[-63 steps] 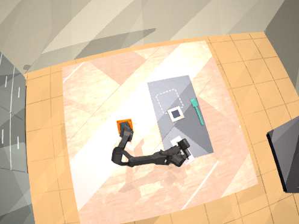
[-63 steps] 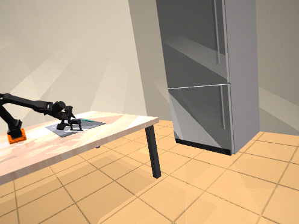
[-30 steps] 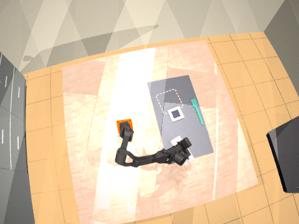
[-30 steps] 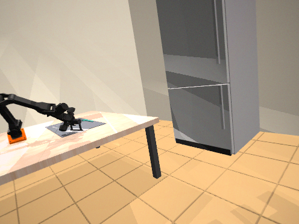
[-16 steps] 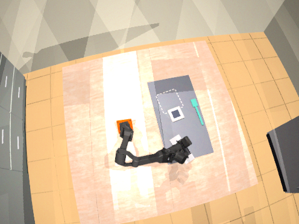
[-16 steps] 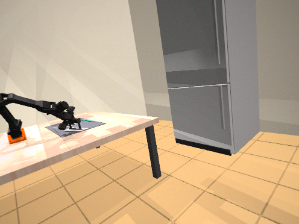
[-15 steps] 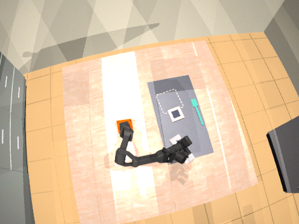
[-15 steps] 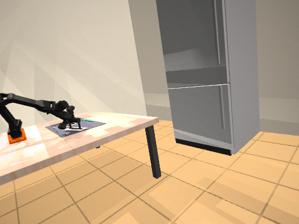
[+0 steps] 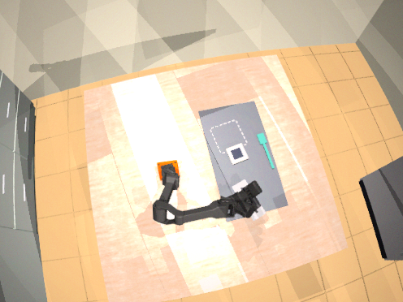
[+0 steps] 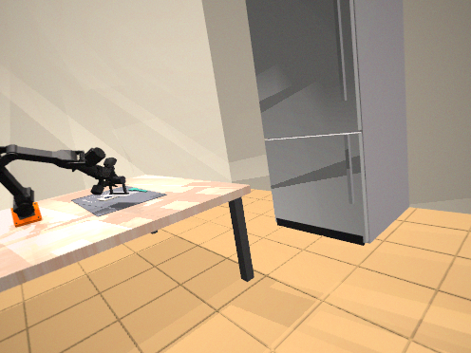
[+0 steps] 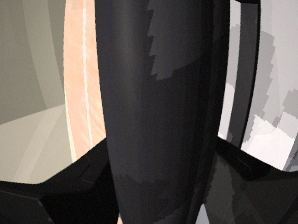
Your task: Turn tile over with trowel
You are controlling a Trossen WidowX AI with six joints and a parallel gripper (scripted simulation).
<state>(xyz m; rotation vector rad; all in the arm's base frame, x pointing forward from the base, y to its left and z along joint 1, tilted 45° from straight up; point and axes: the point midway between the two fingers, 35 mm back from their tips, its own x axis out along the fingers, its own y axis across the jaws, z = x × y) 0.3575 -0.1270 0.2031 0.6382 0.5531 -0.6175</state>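
The white tile (image 9: 237, 158) (image 10: 106, 198) lies on the grey mat (image 9: 268, 179) (image 10: 147, 197) with its dark square mark up. It lies mostly outside the dashed outline (image 9: 235, 120), across its near side. My gripper (image 9: 249, 206) (image 10: 119, 192) (image 11: 158, 132) is low over the mat's near end, apart from the tile. It is shut on the thick dark handle of the trowel (image 11: 162, 90), which fills the middle of the wrist view. A pale flat piece (image 9: 240, 186), seemingly the trowel's blade, shows beside the gripper. The fingertips are mostly hidden in the top view.
A teal flat-headed tool (image 9: 266, 153) (image 10: 137, 189) lies along the mat's right side. The arm's orange base (image 9: 161, 164) (image 10: 28, 218) is on the wooden table, left of the mat. The arm reaches across the near side. A fridge (image 10: 313, 176) stands beyond the table.
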